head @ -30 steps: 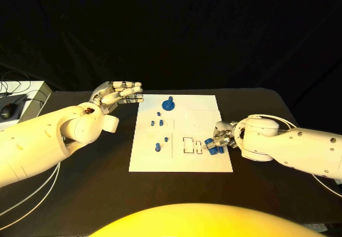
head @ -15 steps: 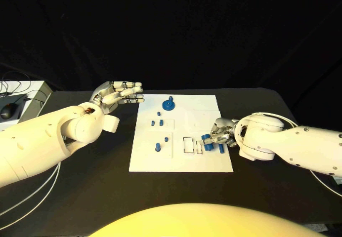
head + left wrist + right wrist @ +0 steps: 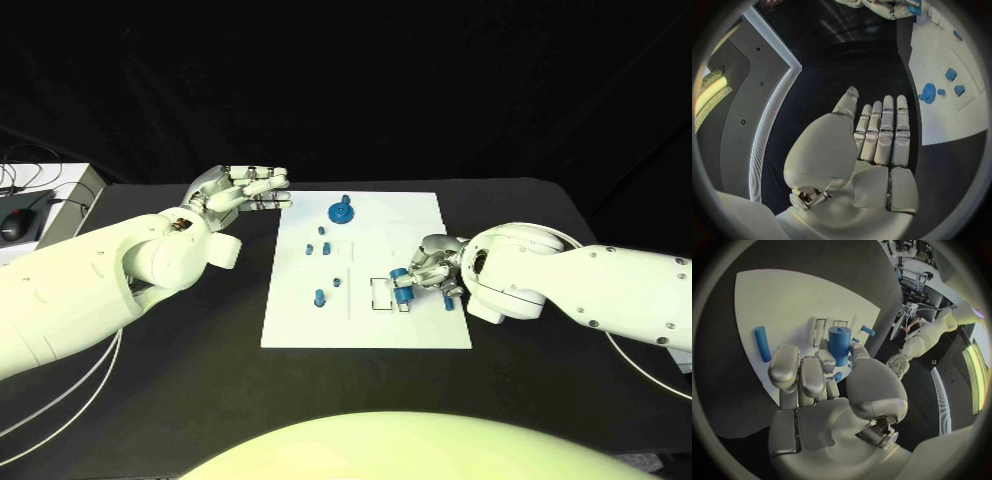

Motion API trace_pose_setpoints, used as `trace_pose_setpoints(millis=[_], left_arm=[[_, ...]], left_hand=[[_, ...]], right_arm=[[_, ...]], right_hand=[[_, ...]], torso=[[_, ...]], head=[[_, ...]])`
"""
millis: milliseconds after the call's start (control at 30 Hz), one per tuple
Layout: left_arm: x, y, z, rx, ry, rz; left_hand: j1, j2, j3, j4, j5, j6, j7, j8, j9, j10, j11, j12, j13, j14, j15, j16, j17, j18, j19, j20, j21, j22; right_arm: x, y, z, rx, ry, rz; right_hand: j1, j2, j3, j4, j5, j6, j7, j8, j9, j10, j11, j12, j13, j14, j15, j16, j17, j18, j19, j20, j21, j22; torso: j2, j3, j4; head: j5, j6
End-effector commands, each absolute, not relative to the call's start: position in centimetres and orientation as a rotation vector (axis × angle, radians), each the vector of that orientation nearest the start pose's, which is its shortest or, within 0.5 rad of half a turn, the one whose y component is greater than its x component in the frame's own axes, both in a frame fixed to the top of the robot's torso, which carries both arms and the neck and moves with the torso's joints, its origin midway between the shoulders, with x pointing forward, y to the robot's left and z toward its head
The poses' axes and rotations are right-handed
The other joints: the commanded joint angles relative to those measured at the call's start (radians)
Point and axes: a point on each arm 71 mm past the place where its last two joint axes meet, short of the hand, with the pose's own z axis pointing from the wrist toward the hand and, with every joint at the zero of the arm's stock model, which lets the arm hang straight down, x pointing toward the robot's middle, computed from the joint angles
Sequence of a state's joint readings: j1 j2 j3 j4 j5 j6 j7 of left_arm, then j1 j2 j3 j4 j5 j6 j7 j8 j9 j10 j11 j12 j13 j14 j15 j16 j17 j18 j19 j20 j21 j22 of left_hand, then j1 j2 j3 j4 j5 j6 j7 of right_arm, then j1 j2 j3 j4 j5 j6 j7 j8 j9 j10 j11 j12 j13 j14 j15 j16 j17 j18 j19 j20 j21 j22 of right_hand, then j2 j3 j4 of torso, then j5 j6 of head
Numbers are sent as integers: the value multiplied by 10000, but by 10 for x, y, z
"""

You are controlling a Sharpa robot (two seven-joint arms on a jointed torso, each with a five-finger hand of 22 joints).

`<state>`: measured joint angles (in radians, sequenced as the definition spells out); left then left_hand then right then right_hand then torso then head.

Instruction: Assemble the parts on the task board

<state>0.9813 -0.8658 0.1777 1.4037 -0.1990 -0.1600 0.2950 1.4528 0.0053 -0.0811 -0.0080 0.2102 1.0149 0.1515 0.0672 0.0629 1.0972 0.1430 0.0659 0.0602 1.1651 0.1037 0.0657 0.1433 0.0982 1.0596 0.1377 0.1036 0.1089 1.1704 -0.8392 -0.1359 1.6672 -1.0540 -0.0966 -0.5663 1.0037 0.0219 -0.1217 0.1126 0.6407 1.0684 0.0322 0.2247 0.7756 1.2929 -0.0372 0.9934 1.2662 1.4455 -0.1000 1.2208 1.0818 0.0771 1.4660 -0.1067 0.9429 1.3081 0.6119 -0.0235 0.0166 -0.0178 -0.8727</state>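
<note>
Gripping a blue cylinder (image 3: 839,344) upright over the task board (image 3: 389,215), right hand (image 3: 430,272); left hand (image 3: 238,188) open.

Task board (image 3: 382,330) near edge — bare; far half — blue parts (image 3: 342,211) standing; right hand (image 3: 428,275) over right-side slots.

Black table (image 3: 173,400), black curtain backdrop (image 3: 433,90).

Parts (image 3: 342,211) lie on the task board (image 3: 407,216) — mid-table.
</note>
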Motion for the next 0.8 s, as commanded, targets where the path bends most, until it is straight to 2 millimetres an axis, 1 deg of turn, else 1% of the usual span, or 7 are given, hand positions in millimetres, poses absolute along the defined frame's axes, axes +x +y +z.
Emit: trace_pose_setpoints(millis=[33,267,333,433,500,567,800], left_arm=[[492,252,-220,-11099,15075,-15128],[492,252,-220,-11103,15092,-15121],[492,252,-220,-11105,15096,-15117],[492,252,-220,-11103,15105,-15126],[491,252,-220,-11100,15118,-15136],[491,252,-219,-11099,15129,-15143],[491,253,-219,-11104,15143,-15134]], left_hand=[[-79,-1,1,46,19,16,37,-39,-8,-76,-20,-35,-3,2,71,9,14,-97,39,15,67,-15],[-72,-7,6,57,19,25,37,-39,-8,-83,-20,-32,-2,-2,72,12,14,-97,34,18,65,-19],[-72,-7,6,57,19,25,37,-39,-8,-83,-20,-32,-2,-2,72,12,14,-97,34,18,65,-19],[-72,-7,6,57,19,25,37,-39,-8,-83,-20,-32,-2,-2,72,12,14,-97,34,18,65,-19],[-78,-17,3,83,18,30,37,-39,-8,-95,-15,-33,-2,-8,76,12,14,-95,33,22,64,-27],[-78,-17,3,83,18,30,37,-39,-8,-95,-15,-33,-2,-8,76,12,14,-95,33,22,64,-27],[-78,-17,3,83,18,30,37,-39,-8,-95,-15,-33,-2,-8,76,12,14,-95,33,22,64,-27]], right_arm=[[432,-177,-257,2863,23177,4822],[437,-168,-263,2673,23244,4716],[438,-166,-264,2611,23251,4698],[439,-164,-265,2553,23254,4676],[439,-163,-265,2518,23253,4663],[440,-162,-266,2488,23265,4659],[439,-160,-267,2333,23380,4654]], right_hand=[[-69,-12,988,-975,-87,36,4,73,15,30,-24,3,-20,64,35,46,8,-25,582,-27,48,1290],[-127,41,955,-930,-361,15,15,87,34,-7,-15,-75,-77,59,42,11,-14,-20,567,-21,6,1278],[-145,32,919,-917,-577,13,19,95,42,-3,-12,-70,-81,61,45,7,-13,-18,567,-19,5,1277],[-138,25,899,-924,-661,19,17,102,47,-7,-10,-77,-89,60,44,1,-14,-17,565,-17,8,1278],[-149,22,886,-918,-702,18,20,101,46,-9,-9,-81,-93,60,45,-1,-15,-17,563,-16,7,1277],[-148,22,876,-918,-714,18,20,100,46,-11,-8,-86,-99,60,46,-5,-16,-18,563,-15,10,1278],[-164,15,807,-896,-872,23,25,98,42,-17,-4,-95,-114,62,51,-11,-6,-17,557,-10,13,1279]], torso=[[-7,-9,16],[16,3,13],[10,1,10],[3,-9,19],[5,-7,7],[8,6,-6],[9,6,-10]], head=[[5,1],[56,1],[71,1],[71,1],[88,1],[109,1],[131,1]])
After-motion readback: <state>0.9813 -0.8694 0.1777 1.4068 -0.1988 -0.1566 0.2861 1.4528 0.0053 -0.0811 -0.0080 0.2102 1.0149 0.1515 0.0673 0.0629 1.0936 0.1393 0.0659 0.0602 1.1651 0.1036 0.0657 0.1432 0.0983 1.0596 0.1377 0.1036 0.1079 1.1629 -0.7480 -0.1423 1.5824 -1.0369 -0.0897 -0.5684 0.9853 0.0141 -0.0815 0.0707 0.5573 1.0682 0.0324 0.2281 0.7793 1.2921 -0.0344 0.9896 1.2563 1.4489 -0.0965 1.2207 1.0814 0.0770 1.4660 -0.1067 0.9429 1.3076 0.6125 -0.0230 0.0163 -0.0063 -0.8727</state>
